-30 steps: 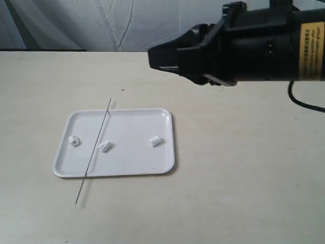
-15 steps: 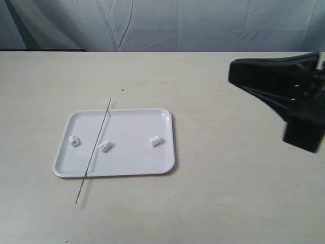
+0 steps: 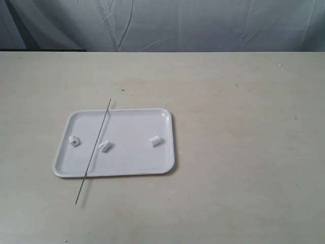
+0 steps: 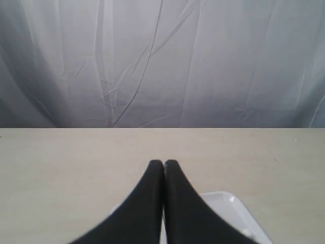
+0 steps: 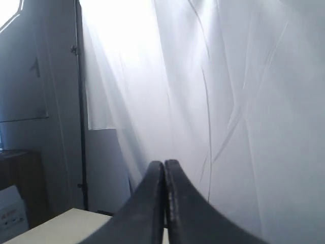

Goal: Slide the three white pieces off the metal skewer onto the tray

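The white tray lies left of centre on the table. Three white pieces rest on it, apart from each other: one at the left, one in the middle, one at the right. The metal skewer lies bare across the tray's left part, its ends sticking out past the far and near rims. Neither arm shows in the exterior view. My left gripper is shut with nothing in it, above the table with a tray corner beside it. My right gripper is shut and empty, facing the curtain.
A pale curtain hangs behind the table's far edge. In the right wrist view a dark pole and a brown cabinet stand at one side beyond a table corner.
The right arm, which filled the upper right of the exterior view, has swung off to the right and out of that view. The tray, pieces and skewer have not moved.
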Controlling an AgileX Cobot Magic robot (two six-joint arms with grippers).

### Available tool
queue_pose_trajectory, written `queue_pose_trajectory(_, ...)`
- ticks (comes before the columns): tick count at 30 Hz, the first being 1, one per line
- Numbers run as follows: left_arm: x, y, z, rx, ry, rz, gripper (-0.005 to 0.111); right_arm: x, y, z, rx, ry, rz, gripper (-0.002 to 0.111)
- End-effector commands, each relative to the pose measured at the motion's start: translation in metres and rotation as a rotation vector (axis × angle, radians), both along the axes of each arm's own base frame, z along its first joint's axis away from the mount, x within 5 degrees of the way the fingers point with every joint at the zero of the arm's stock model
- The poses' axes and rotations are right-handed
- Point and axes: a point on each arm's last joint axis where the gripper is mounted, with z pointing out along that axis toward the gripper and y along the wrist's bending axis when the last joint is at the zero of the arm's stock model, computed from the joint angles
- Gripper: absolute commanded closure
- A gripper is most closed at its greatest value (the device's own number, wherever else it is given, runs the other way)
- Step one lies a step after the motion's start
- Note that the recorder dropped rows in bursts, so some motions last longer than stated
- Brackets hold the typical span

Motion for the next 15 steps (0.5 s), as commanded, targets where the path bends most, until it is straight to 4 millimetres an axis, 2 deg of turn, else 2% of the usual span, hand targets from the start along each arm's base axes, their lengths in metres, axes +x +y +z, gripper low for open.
queue_pose_trajectory(1,-0.001,0.001,0.001,-0.013,-0.013,0.009,0.107,-0.005,0.005,-0.002,-0.132,-0.079,0.025,0.109)
queue_pose_trajectory(6,-0.004,0.008,0.003,-0.018,-0.046,0.122,0.107,-0.009,0.010,-0.003,-0.176,-0.100,0.088,0.109)
queue_pose_trajectory(11,-0.025,0.016,0.009,-0.033,-0.187,0.263,0.107,-0.005,0.005,-0.002,-0.151,-0.091,0.028,0.109)
queue_pose_trajectory(15,-0.028,0.018,0.011,-0.027,-0.215,0.312,0.107,-0.005,0.003,-0.002,-0.142,-0.092,0.004,0.109)
